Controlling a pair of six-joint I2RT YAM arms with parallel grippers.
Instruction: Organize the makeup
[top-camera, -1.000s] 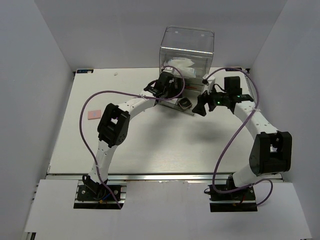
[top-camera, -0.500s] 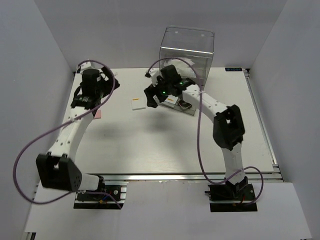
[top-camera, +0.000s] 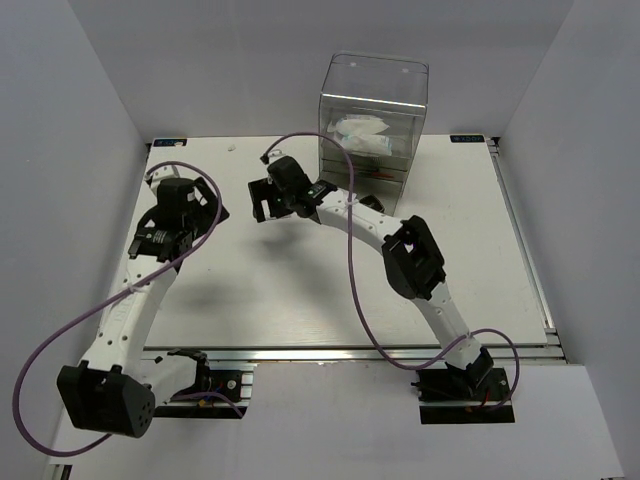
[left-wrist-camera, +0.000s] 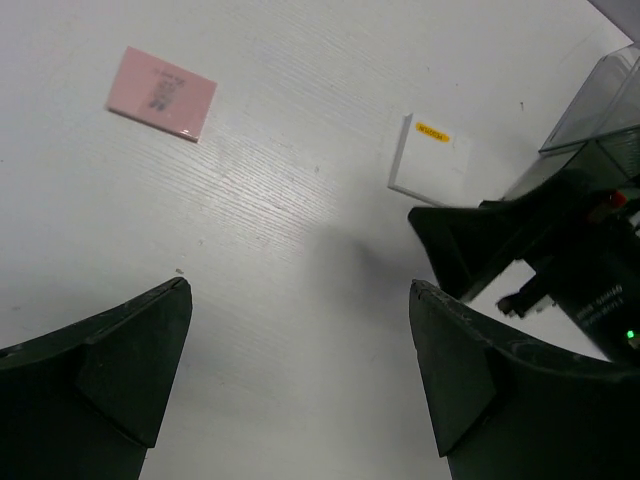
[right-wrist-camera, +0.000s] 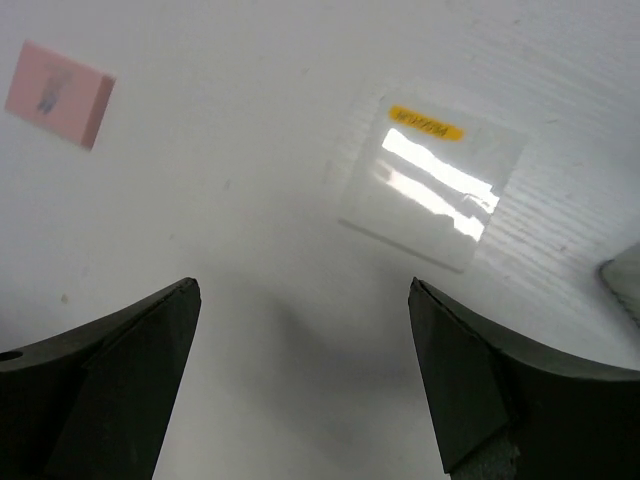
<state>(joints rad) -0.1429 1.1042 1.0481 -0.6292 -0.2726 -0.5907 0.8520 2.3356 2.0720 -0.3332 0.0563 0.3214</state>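
Hiding under the arms (top-camera: 135, 295) in the top view, yet showing plainly from both wrist cameras: a pale pink square (left-wrist-camera: 161, 93) with small dark print and, well apart from it, a glossy white flat square with orange mark (right-wrist-camera: 430, 185), both flat on the white table (left-wrist-camera: 260, 230). Spread wide and holding nothing: left gripper (left-wrist-camera: 300, 290) and right gripper (right-wrist-camera: 300, 290). Seen only dimly through the tall clear acrylic drawer box (top-camera: 373, 90): white-blue crinkly packets (top-camera: 362, 133).
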